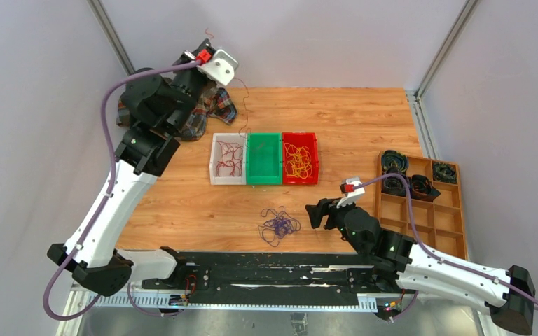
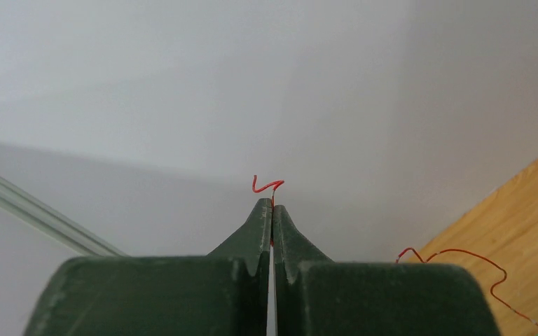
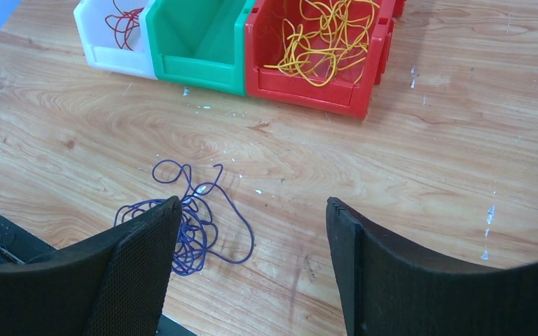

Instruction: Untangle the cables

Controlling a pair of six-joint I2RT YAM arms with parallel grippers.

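My left gripper (image 1: 195,54) (image 2: 272,204) is raised high at the back left, shut on a thin red cable (image 2: 267,185). The cable's short end curls above the fingertips. Its length hangs down (image 1: 244,105) toward the white bin (image 1: 226,181), which holds more red cable (image 3: 120,21). A purple cable tangle (image 1: 278,225) (image 3: 195,227) lies on the table near the front. My right gripper (image 1: 315,213) (image 3: 252,204) hovers open just right of it, its left finger (image 3: 136,266) covering part of the tangle. Yellow cables (image 1: 298,159) (image 3: 326,35) fill the red bin (image 3: 308,87).
A green bin (image 1: 263,180) (image 3: 196,66) stands between the white and red bins. A wooden compartment tray (image 1: 420,210) with black coiled rings sits at the right edge. A plaid cloth (image 1: 214,112) lies under the left arm at the back left.
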